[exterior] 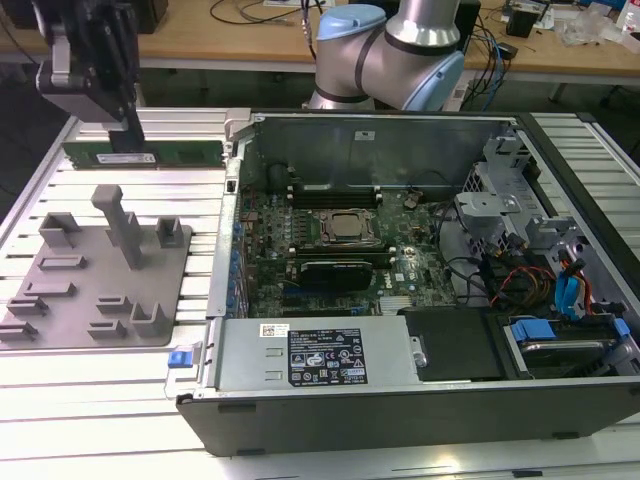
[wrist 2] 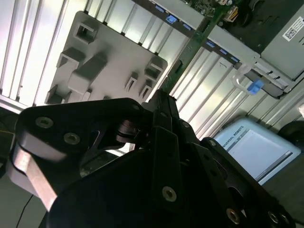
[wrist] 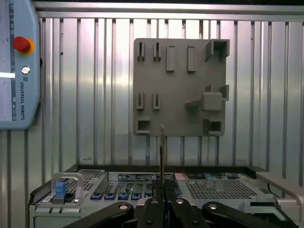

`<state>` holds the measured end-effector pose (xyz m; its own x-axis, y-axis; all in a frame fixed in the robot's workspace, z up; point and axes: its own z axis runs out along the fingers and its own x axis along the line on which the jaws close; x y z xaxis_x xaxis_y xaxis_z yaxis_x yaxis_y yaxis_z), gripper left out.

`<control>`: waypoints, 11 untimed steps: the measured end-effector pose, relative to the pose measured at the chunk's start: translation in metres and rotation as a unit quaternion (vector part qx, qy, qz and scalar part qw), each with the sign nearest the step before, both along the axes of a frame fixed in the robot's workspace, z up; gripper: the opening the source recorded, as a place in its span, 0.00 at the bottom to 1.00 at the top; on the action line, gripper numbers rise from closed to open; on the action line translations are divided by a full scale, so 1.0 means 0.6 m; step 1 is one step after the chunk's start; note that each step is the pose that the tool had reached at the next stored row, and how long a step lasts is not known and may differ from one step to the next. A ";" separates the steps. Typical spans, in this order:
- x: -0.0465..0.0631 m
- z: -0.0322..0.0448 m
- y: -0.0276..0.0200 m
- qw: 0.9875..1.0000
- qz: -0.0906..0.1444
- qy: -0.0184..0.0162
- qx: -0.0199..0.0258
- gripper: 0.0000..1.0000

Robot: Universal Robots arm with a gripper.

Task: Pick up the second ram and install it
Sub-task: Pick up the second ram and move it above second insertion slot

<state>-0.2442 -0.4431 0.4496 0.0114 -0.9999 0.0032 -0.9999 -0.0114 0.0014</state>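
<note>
**A:** Ribbed aluminium table (exterior: 90, 400) comes nearest, with bare slats in front of the grey holder tray (exterior: 85, 282). The open computer case (exterior: 400, 400) stands just beside the tray, on the exterior view's right.

**B:** Which step is in hand?

**A:** The pick-up is done and the carry is on, I'd judge. Beyond the tray, the gripper (exterior: 133, 146) is clamped on the second ram (exterior: 175, 156). The stick is level, outside the case and apart from the tray. It hangs well clear of the slats. In the first wrist view it shows edge-on, with the jaws shut flat on it.

**B:** What would installing it call for?

**A:** Reaching the motherboard (exterior: 300, 225) means clearing the case's upright side wall (exterior: 232, 170). The stick must then be kept in line with a slot. Room is open above the tray. Inside the case it looks tighter, with cables (exterior: 480, 270) and a drive cage (exterior: 500, 200) towards the exterior view's right.

**B:** And farthest off?

**A:** The arm (exterior: 400, 50), and a wooden bench (exterior: 250, 30) behind it.
</note>
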 end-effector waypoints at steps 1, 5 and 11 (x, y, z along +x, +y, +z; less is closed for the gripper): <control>0.009 -0.001 0.0001 1.000 0.000 0.000 0.000 0.09; 0.034 -0.002 0.0001 1.000 0.000 0.000 0.000 0.09; 0.091 -0.005 0.0001 1.000 0.000 0.000 0.000 0.09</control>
